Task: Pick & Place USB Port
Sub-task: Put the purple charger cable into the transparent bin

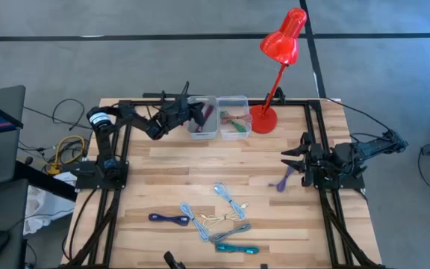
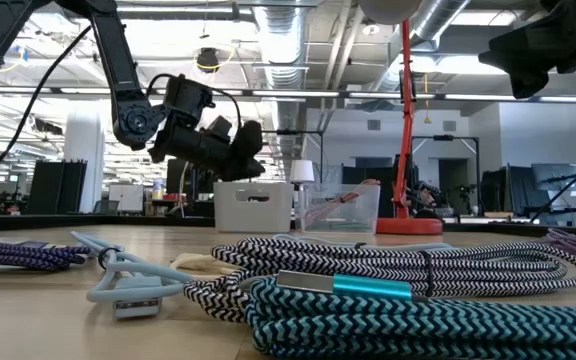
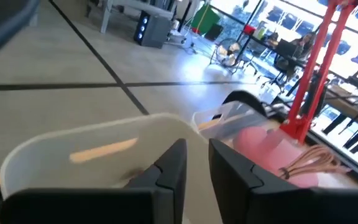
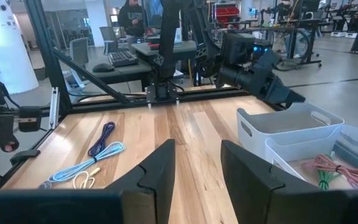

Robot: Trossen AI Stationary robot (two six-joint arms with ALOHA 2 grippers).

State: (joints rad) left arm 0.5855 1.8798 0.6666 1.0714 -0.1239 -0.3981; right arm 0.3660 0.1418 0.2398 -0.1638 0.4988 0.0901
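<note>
**Left gripper over the white bin, cables spread across the table**

Currently the left gripper (image 1: 197, 113) is seen above the white bin (image 1: 202, 119) at the table's (image 1: 163, 164) 12 o'clock edge; its fingers (image 3: 169, 171) are parted by a narrow gap, with nothing seen between them. A dark cable (image 1: 208, 114) is seen lying in that bin. Just beside it, at 3 o'clock, a clear bin (image 1: 234, 117) holding pink and green cables is placed, then the red lamp (image 1: 275, 71). The right gripper (image 1: 291, 160) is parked at the table's 3 o'clock edge, fingers (image 4: 160, 168) spread and empty, a purple cable (image 1: 284, 179) near it. More coiled cables (image 1: 215, 217) are left toward 6 o'clock.
</note>
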